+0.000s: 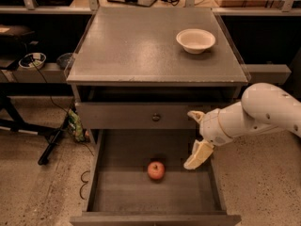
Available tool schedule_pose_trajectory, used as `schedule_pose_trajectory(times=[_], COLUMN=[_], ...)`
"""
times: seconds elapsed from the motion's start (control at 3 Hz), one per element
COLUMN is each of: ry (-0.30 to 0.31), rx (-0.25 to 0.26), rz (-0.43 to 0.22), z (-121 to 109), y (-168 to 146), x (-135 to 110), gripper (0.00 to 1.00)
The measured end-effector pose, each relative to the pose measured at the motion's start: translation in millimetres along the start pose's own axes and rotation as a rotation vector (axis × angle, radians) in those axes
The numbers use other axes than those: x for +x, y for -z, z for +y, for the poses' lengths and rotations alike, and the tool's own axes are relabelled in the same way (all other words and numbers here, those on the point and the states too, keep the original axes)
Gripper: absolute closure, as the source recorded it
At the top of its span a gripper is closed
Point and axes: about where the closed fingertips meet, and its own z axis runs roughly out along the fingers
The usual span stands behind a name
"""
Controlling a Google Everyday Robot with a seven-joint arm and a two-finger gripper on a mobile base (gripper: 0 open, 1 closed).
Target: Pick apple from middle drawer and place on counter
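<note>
The small red apple (156, 170) lies on the plank floor of the open middle drawer (117, 192), near its centre. My gripper (195, 138) hangs over the right side of the drawer, to the right of the apple and above it. Its fingers are open: one fingertip (194, 115) is by the upper drawer front and the other (196, 157) points down into the drawer. It holds nothing. The grey counter (136, 46) tops the cabinet above.
A white bowl (195, 40) stands on the counter at the back right. The closed drawer front with a round knob (155, 117) sits above the open drawer. Dark shelving with bowls (33, 60) and cables is at the left; the floor is speckled.
</note>
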Motion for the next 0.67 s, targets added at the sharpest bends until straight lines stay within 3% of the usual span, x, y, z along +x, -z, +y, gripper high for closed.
schedule_pose_trajectory(times=[0.67], ry=[0.008], rx=[-0.029], rz=[0.015], z=[-0.4], y=[-36.3], x=[20.3], gripper=[0.0])
